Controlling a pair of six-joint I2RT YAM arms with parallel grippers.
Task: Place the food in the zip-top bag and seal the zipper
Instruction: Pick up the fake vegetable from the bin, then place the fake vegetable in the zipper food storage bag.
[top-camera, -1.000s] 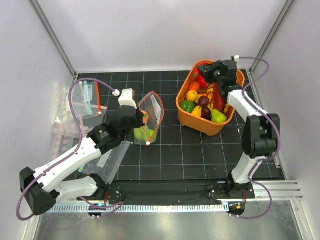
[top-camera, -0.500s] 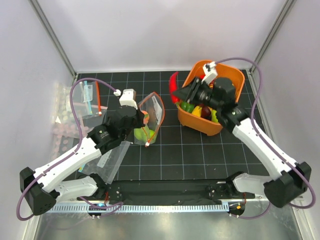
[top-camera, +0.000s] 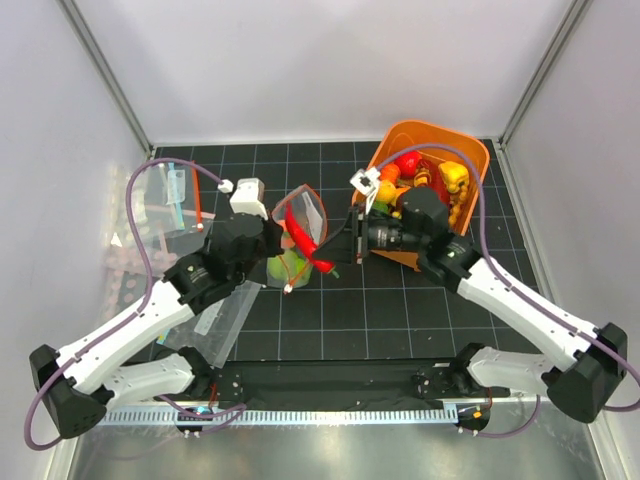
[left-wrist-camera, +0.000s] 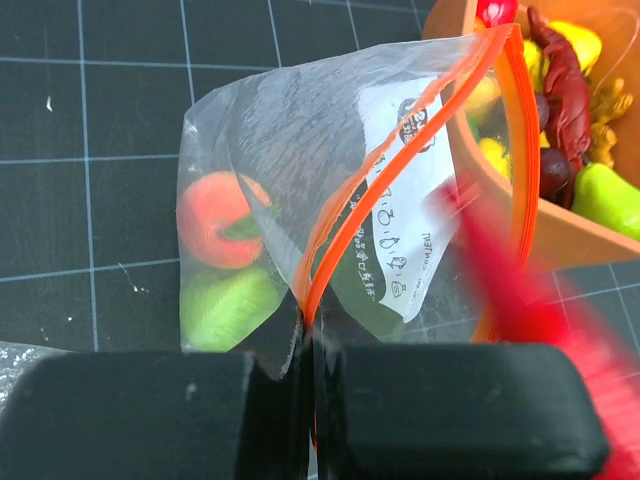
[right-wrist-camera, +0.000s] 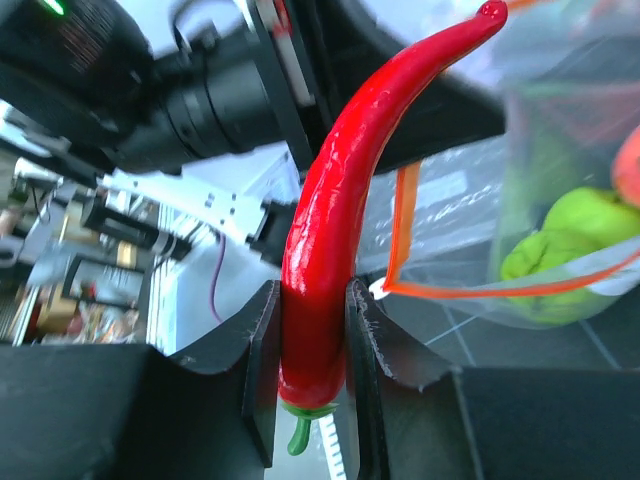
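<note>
Currently the orange basket (top-camera: 432, 133) lies behind the right gripper (right-wrist-camera: 312, 330). The zip-top bag (left-wrist-camera: 300, 130), likely floppy and slippery, extends ahead of the left gripper (left-wrist-camera: 312, 345), whose jaws are clamped on the zipper (left-wrist-camera: 375, 175). The chili (right-wrist-camera: 340, 190), probably light, rigid and slick, is pinched near its stem by the right jaws, its tip at the bag mouth; slack film may obstruct entry.

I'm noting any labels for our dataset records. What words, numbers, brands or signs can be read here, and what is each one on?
White label on the zip-top bag: a round dark emblem and rows of dark print, tilted and creased, too blurred to read.
Orange tub and red chilli: no writing visible.
Nothing else in these views carries readable text.
</note>
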